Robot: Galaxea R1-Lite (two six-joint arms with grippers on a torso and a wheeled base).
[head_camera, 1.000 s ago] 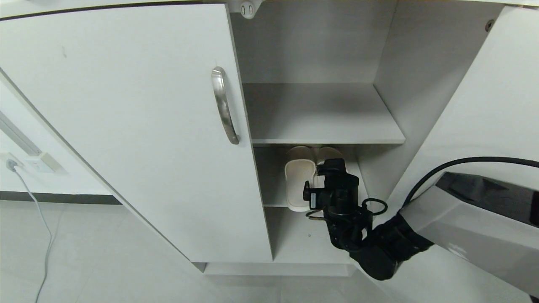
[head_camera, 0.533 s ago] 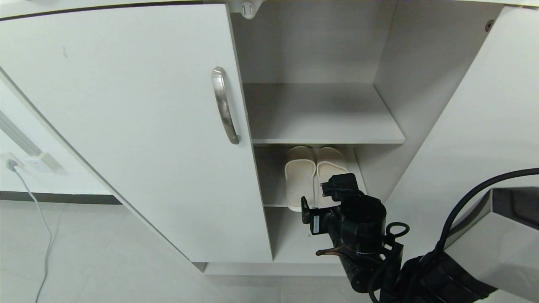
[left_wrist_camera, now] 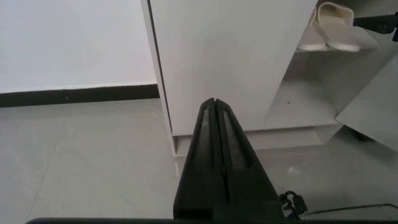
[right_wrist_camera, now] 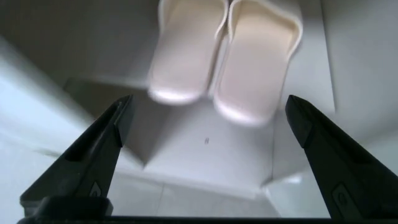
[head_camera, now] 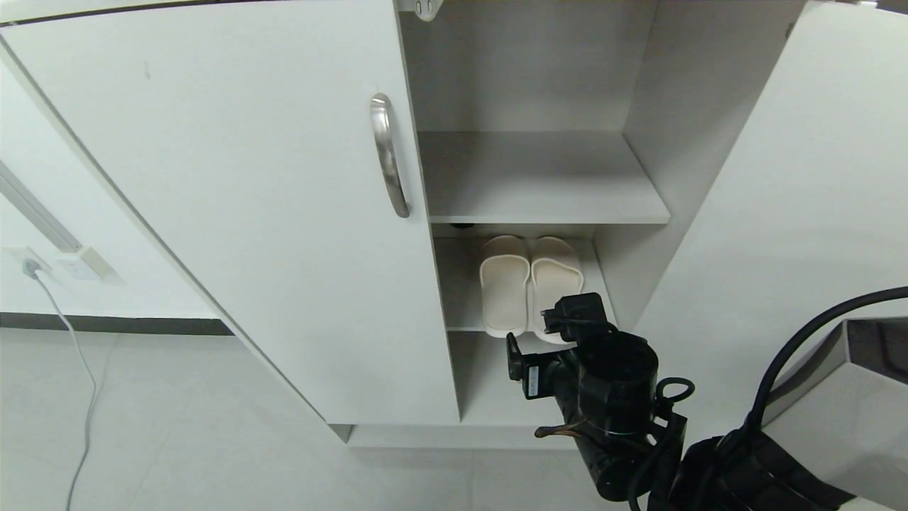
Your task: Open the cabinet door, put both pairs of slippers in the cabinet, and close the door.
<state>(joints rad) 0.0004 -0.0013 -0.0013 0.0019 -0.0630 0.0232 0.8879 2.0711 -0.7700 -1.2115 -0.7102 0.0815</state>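
The right gripper [right_wrist_camera: 208, 109] has backed out of the cabinet: a second ago it reached in over the middle shelf [head_camera: 461, 284]; now it hangs in front of the opening, slightly higher and clear of the shelf edge. The head camera has also shifted a little, so the cabinet sits differently in view without having moved.

The pair of cream slippers [head_camera: 530, 284] lies on that middle shelf, side by side and touching, soles down, heels at the front edge. That is a tidy placement, probably meant to let the door swing past. The right gripper's jaws are spread wide with nothing between them, which fits a release just made. The slippers lie just ahead of it and slightly above, apart from both fingers.

The left gripper [left_wrist_camera: 214, 106] has its fingers pressed together, empty, low over the floor [left_wrist_camera: 74, 155] before the closed left-hand door [head_camera: 248, 213], out of the opening's way.

The right-hand cabinet door [head_camera: 780, 213] stands open. With one pair stowed, I judge the second pair and the closing remain.
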